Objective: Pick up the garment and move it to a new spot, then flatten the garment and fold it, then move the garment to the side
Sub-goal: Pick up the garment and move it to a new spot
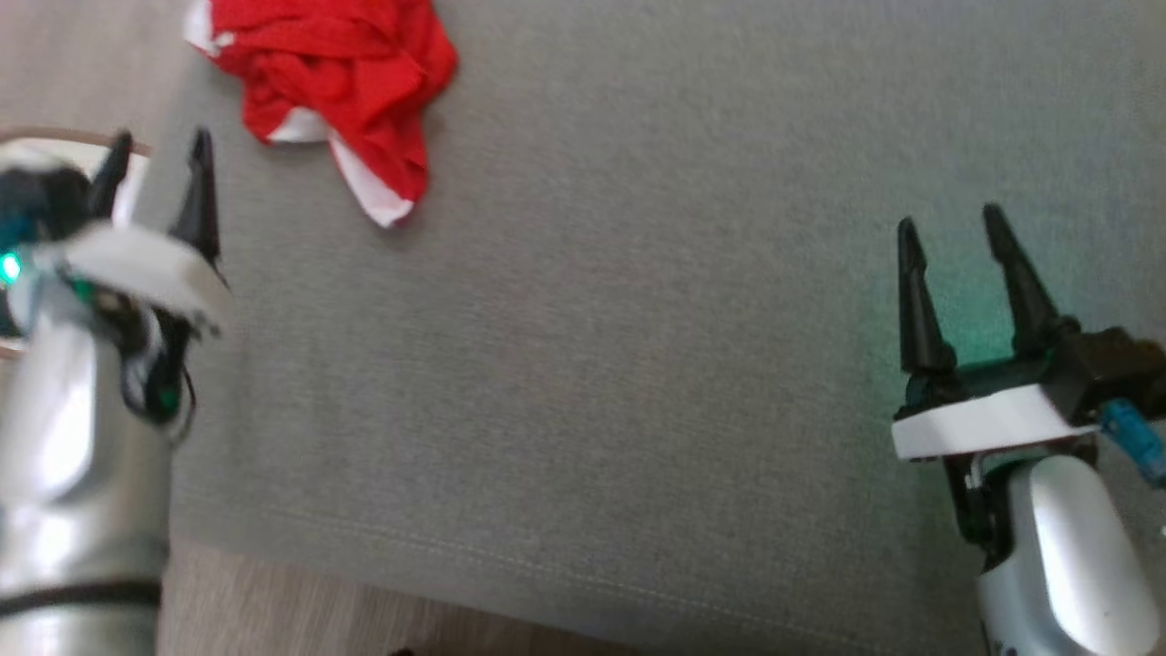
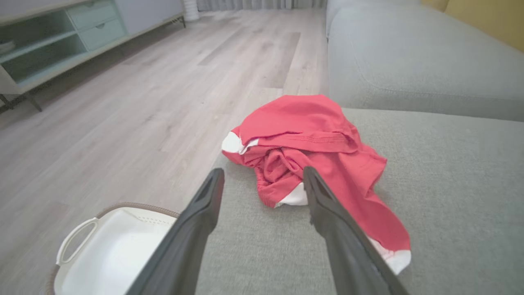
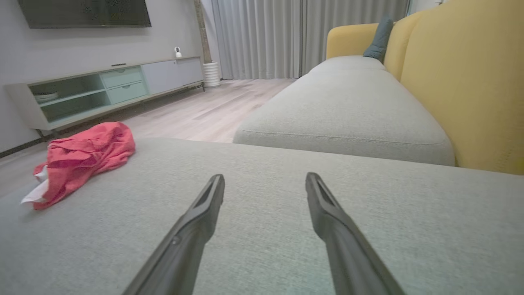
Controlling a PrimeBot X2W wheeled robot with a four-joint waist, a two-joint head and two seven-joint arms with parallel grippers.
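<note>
Crumpled red-and-white cloth garment (image 1: 337, 82) lies on the grey fabric cushion (image 1: 592, 383); left gripper (image 1: 160, 144), aimed at it for pickup, and right gripper (image 1: 949, 220) both gape empty

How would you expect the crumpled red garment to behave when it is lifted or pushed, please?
The red garment lies in loose folds, so it will probably hang floppy and unfurl. It looks thin, so likely light. On the textured grey cushion, a push would probably bunch it rather than slide it.
</note>
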